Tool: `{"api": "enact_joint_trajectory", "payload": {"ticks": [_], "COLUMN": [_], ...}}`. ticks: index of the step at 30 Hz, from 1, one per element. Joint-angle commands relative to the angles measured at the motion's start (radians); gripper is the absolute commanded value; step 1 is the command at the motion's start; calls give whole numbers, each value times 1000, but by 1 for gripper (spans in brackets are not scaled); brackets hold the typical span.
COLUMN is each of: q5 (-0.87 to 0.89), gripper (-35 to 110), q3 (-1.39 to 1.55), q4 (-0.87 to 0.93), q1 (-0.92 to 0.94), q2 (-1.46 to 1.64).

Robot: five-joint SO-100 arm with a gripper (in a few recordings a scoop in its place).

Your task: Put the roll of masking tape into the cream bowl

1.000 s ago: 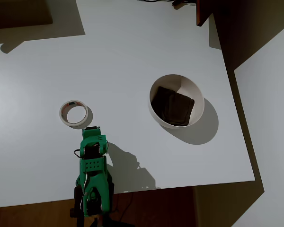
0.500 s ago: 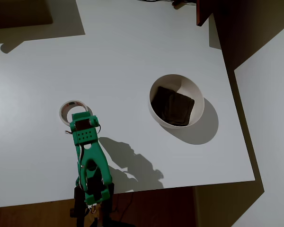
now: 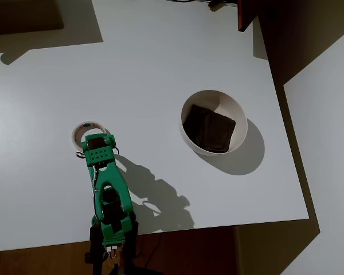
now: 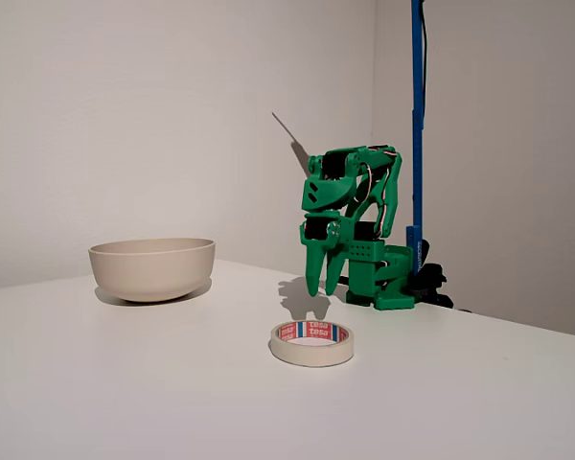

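The roll of masking tape (image 3: 89,124) lies flat on the white table, left of centre in the overhead view, its lower right part covered by my green arm's head (image 3: 98,152). In the fixed view the tape (image 4: 311,343) shows red-blue marks on its inner core. My gripper (image 4: 322,287) hangs just behind and above it, fingers pointing down, slightly open, holding nothing. The cream bowl (image 3: 234,107) stands to the right in the overhead view with a dark squarish patch (image 3: 209,129) inside. In the fixed view the bowl (image 4: 151,270) is at the left.
My arm's base (image 3: 112,232) sits at the table's front edge. A dark reddish object (image 3: 246,14) overhangs the far right corner. A blue pole (image 4: 417,125) rises behind the arm. The table (image 3: 160,57) drops off to dark floor on the right.
My arm has reached forward and swung left, carrying its head from just below the tape to over the tape's lower right rim. Tape and bowl have not moved.
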Motion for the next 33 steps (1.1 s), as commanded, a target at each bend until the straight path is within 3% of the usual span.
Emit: {"api": "enact_joint_trajectory", "payload": {"ticks": [1,33], "q5": [32,64], "gripper": [13,11], "q3": [-66,-137], "q4": [-15,-140], "q1": [-31,-34], "q2": [-21,-333]}}
